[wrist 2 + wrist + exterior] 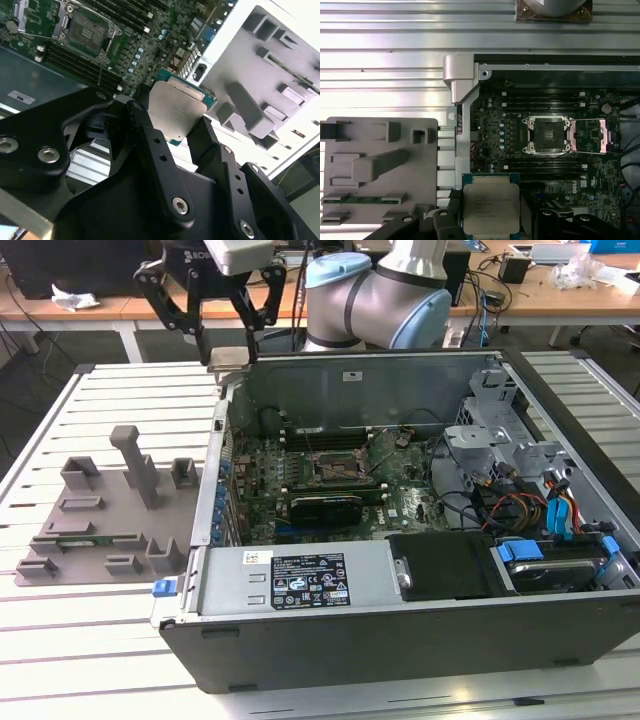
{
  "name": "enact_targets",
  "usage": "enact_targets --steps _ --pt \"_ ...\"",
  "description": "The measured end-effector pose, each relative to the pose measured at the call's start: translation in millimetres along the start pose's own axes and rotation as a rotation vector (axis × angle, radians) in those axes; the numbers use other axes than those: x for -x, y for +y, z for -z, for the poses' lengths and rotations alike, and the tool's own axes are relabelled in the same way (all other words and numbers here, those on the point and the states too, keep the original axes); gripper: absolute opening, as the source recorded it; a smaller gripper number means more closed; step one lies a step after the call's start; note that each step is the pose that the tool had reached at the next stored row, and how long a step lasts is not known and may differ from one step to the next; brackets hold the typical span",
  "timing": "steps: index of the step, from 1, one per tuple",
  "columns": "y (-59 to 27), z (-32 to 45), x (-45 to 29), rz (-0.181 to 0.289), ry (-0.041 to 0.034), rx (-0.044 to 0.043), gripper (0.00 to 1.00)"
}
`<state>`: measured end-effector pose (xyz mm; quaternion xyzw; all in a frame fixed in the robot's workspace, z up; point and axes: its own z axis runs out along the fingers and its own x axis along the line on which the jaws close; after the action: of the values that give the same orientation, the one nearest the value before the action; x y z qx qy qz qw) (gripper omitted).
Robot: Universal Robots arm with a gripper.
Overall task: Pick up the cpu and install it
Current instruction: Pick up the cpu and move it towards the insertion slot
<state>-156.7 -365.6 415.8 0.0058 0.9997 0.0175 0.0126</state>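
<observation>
Fingers of my gripper [227, 348] clamp the cpu [491, 209] by 2 edges, with the open motherboard socket [336, 466] at 5 o'clock from it in the exterior view.

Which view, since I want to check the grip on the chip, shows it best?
The first wrist view: the chip faces the camera, most of its metal top visible. The second wrist view shows it tilted, partly behind the hand. The exterior view shows just a thin sliver.
</observation>
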Motion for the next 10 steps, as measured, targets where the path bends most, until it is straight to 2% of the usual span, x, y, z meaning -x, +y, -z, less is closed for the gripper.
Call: enact_targets --steps 1,4,7,10 --pt "0.1 -0.1 5.4 0.000 0.0001 0.0000 0.55" --pt "0.2 -0.3 14.1 0.000 0.0001 0.0000 0.55" --pt "0.2 -0.4 15.8 0.000 0.0001 0.0000 0.55" --pt "0.1 -3.5 18.7 0.000 0.0002 -0.0001 0.55"
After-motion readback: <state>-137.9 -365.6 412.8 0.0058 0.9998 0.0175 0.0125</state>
